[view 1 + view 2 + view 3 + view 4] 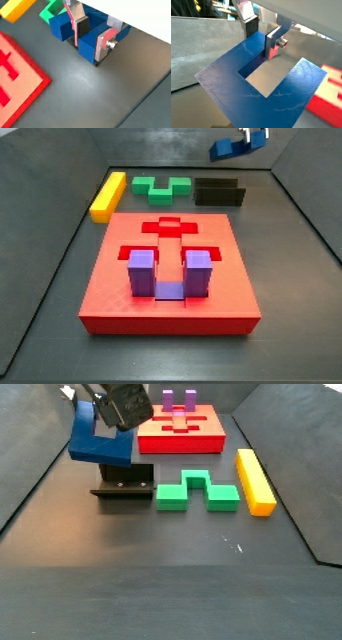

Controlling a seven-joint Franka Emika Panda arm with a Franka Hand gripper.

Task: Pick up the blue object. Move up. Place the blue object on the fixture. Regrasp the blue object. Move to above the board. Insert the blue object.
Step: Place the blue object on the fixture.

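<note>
My gripper (118, 406) is shut on the blue object (96, 446), a royal-blue U-shaped block. It holds the block tilted in the air near the fixture (123, 482), which stands empty on the floor. In a side view the blue object (227, 147) hangs high over the far end, beyond the fixture (218, 192). In both wrist views the fingers (105, 42) clamp one prong of the blue object (90, 50), whose U opening shows wide (271, 100). The red board (114, 288) lies apart from it.
A violet-purple U-shaped block (167, 273) sits in the board. A green notched block (198, 492) lies beside the fixture and a yellow bar (254, 481) lies past it. Grey walls enclose the dark floor.
</note>
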